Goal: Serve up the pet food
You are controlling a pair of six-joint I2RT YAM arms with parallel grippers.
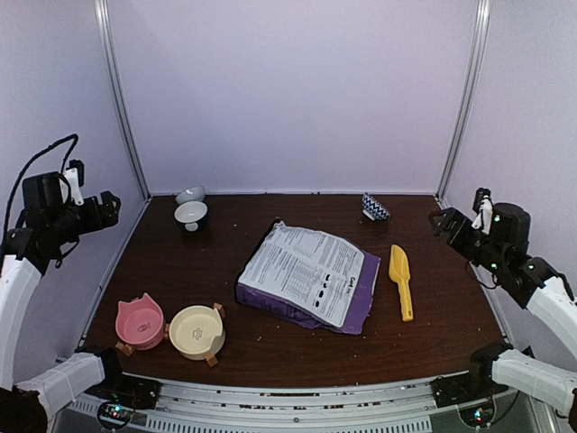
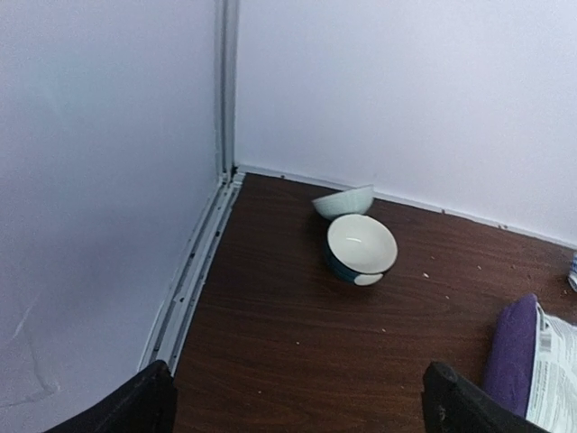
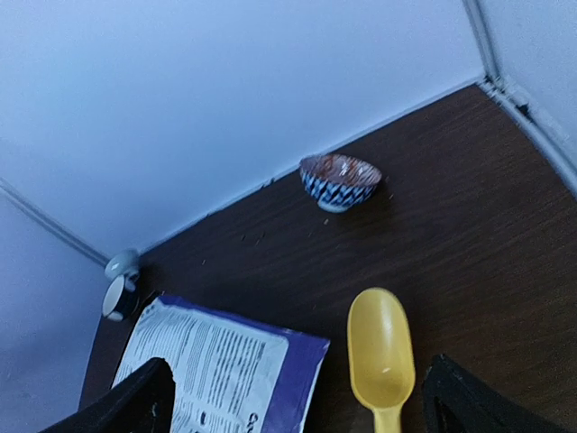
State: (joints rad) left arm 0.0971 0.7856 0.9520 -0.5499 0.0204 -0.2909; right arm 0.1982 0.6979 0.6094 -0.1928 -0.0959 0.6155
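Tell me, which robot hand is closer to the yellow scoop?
Right. The right gripper hangs just behind and to the right of the yellow scoop. The left gripper hangs far off to the left, past the bag.

White-shelled left arm (image 1: 13,289) and right arm (image 1: 554,311), black joints and wrists; black cable (image 1: 27,170) loops upper left; green lights (image 1: 496,219) at right.
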